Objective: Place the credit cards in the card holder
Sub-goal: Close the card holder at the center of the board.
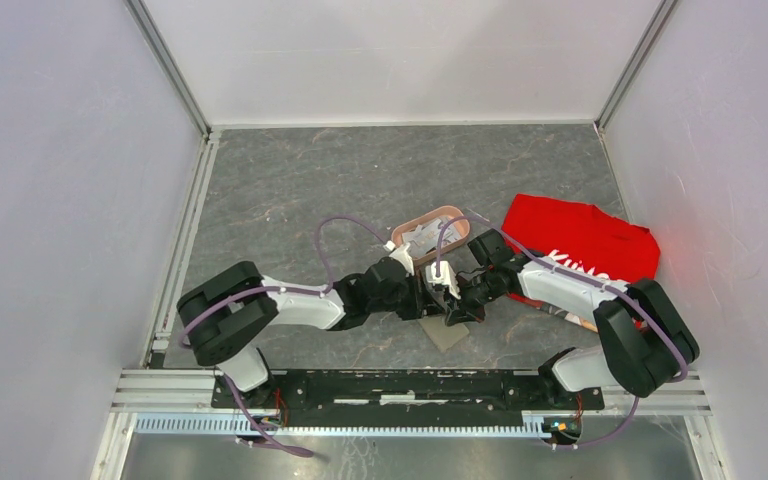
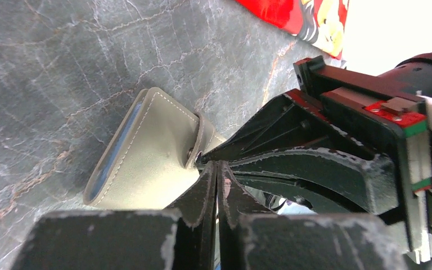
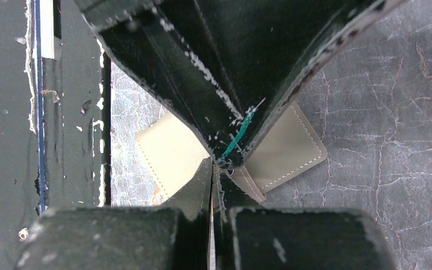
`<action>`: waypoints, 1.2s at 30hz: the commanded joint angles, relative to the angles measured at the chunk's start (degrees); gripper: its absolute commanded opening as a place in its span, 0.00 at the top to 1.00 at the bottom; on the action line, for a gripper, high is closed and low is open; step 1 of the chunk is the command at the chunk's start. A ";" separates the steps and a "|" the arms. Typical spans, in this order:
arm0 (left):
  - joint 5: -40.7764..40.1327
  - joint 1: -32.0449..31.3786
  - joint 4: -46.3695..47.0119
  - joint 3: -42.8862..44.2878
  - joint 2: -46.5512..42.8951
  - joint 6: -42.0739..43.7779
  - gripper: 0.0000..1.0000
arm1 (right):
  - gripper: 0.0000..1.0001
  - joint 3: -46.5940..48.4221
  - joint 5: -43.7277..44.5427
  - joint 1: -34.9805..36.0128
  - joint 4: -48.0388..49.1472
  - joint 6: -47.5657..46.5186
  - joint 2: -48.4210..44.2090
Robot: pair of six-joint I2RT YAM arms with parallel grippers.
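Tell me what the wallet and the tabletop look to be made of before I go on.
The wallet: probably leather or an imitation of it, olive-grey and smooth with a matte finish, and pale stitching runs along its edges. The tabletop: dark grey with pale veins like marble or slate and a slight sheen. It could be a printed sheet rather than real stone.

The grey marbled table bears the card holder, a pink tray and a red packet.

**Wallet's folded, cards parked at its 12 o'clock**

The card holder is olive-grey with pale stitching. It lies folded toward 6 o'clock in the overhead view, with blue lining peeking out of one edge. The credit cards are a whitish little heap at its 12 o'clock, not touching it.
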 commanded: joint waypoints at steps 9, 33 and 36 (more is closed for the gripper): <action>2.51 -0.08 5.95 0.41 7.05 -1.56 0.97 | 1.00 1.37 0.59 0.21 0.06 -0.66 0.92; -0.96 -0.05 -0.94 -0.48 8.89 0.04 0.98 | 0.89 1.38 -5.44 -4.93 1.11 0.91 -2.94; -0.93 0.01 -0.94 -0.60 8.96 0.09 0.98 | 0.90 0.98 -2.85 -3.52 2.69 2.23 -2.30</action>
